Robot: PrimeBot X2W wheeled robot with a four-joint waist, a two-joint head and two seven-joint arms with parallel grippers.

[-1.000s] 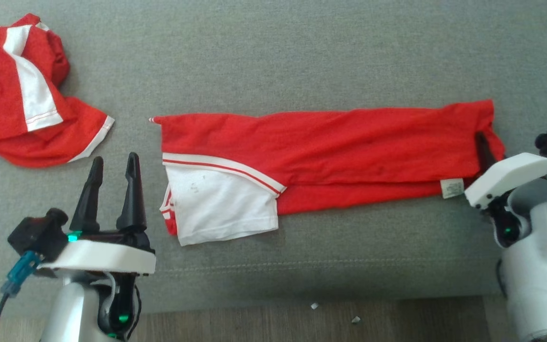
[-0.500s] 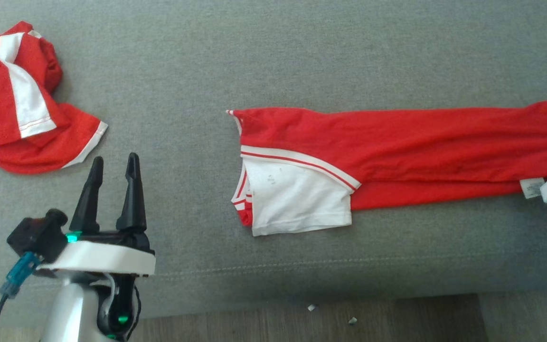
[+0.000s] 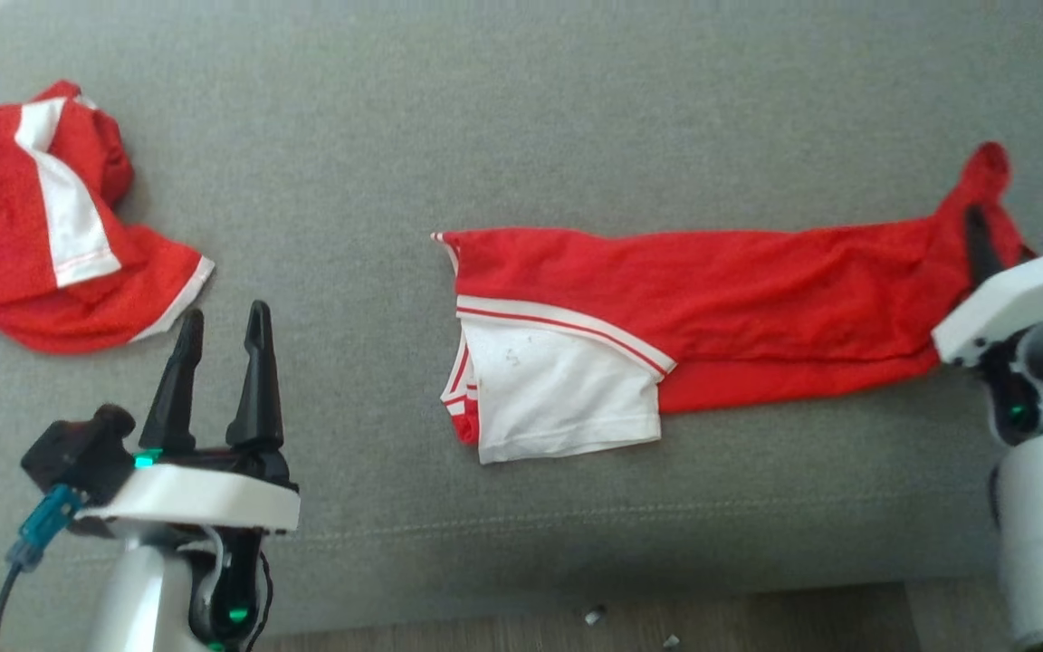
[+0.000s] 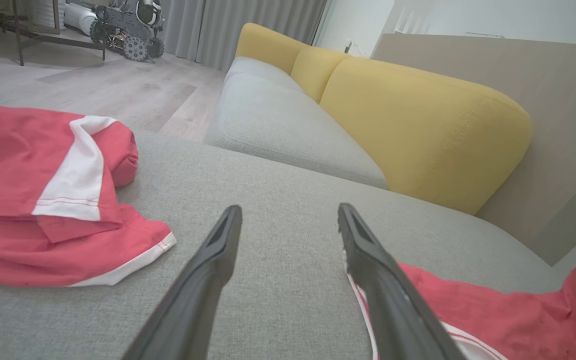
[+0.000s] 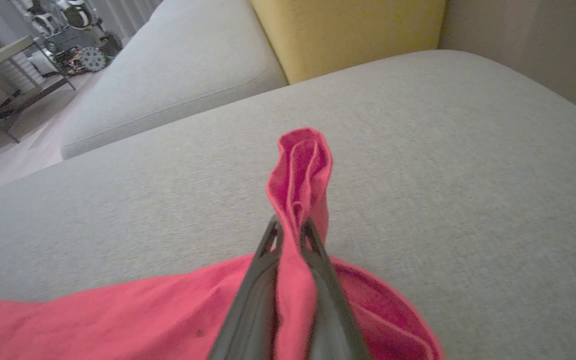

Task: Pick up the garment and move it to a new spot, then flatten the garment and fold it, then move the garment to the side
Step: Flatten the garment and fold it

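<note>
Right gripper, jaws clamped on one end of the garment, has dragged it rightward along the sofa and now lifts that end at frame right. Left gripper idles lower left, jaws apart, empty. The move seems underway.

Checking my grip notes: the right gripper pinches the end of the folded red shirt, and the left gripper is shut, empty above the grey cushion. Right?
Not quite. The left gripper is open, not shut: the left wrist view shows its fingers spread, empty above the grey cushion. The right gripper does pinch the end of the folded red shirt.
</note>
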